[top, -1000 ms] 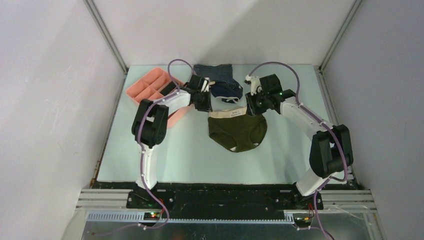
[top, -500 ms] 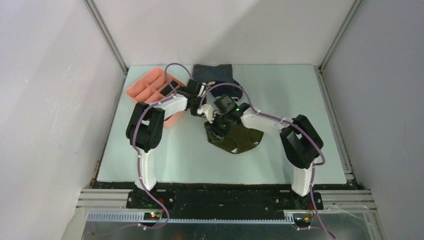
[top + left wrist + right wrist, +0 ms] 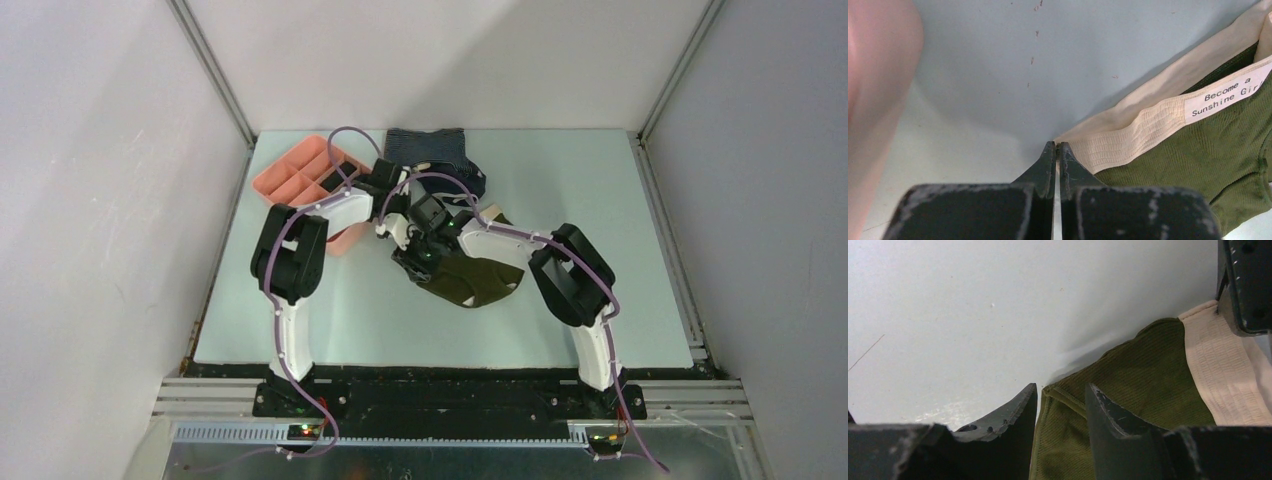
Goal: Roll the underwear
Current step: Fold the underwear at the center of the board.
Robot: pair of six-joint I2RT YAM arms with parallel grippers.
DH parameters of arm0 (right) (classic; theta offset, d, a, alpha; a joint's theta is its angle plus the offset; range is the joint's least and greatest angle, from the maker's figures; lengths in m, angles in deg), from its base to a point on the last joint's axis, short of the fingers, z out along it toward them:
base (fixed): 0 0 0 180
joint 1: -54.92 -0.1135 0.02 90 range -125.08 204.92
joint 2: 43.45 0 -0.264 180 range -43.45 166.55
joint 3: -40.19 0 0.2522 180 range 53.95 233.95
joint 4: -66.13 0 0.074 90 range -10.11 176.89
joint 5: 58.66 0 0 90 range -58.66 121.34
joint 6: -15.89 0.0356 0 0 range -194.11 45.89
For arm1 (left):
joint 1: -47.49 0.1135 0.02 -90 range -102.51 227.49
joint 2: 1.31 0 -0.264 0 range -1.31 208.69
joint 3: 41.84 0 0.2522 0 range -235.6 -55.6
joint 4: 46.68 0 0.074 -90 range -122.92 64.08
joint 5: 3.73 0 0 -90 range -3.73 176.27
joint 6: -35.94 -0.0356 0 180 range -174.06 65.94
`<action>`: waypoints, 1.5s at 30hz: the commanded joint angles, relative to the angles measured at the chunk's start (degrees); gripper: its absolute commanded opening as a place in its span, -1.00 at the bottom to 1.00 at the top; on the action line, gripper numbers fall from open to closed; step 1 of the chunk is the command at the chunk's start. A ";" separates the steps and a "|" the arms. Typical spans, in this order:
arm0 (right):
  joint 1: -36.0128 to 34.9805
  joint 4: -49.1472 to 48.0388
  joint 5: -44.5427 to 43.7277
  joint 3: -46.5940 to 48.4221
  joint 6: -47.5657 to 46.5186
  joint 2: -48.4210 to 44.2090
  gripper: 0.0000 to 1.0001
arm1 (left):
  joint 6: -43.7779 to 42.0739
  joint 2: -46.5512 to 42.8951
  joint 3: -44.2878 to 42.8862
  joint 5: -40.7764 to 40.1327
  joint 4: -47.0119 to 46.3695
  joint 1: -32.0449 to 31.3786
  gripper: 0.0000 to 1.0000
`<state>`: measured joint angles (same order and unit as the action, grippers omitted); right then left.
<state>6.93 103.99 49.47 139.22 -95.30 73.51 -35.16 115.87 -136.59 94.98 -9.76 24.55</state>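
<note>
The olive-green underwear [image 3: 478, 280] with a cream waistband lies rumpled mid-table. My left gripper [image 3: 388, 230] sits at its left waistband corner. In the left wrist view the jaws [image 3: 1057, 145] are shut, with the waistband corner of the underwear [image 3: 1208, 150] pinched at the tips. My right arm crosses over the garment to its left side. My right gripper [image 3: 412, 260] is open, its jaws [image 3: 1060, 389] straddling a hemmed green edge of the underwear [image 3: 1138, 375] without squeezing it. The left gripper's finger [image 3: 1248, 285] shows at that view's top right.
A pink compartment tray [image 3: 292, 175] stands at the back left beside the left arm and fills the left edge of the left wrist view [image 3: 873, 75]. A blue-grey striped garment [image 3: 430, 143] and a navy garment [image 3: 468, 186] lie behind the underwear. Walls close three sides.
My right gripper has left the waistband's right end and swung across the underwear to its left edge. The garment's right side has bunched up. The left gripper has stayed near the left corner.
</note>
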 commanded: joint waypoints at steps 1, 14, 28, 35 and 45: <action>-0.07 -1.46 -2.46 1.75 1.29 1.36 -0.11 | -2.24 -3.49 0.13 -1.59 0.20 0.03 -1.00; -0.62 -0.54 -1.29 -1.66 4.93 2.87 0.10 | -2.91 -3.01 -0.31 -1.71 0.32 0.02 -1.00; -0.95 -0.54 -2.09 1.52 4.91 5.18 -0.98 | -3.50 -4.22 -0.19 -1.59 1.09 0.61 -1.00; -0.99 2.47 9.89 10.85 10.48 1.26 -1.00 | -1.72 -11.07 -1.73 1.20 3.41 4.88 -1.00; 2.72 3.51 17.92 5.75 12.88 -6.10 -1.00 | 2.11 -13.97 -3.58 6.62 2.29 5.42 -1.00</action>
<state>7.41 105.19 61.34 147.94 -85.00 72.64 -35.71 102.82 -137.23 99.66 -4.43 30.30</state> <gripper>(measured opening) 0.017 0.010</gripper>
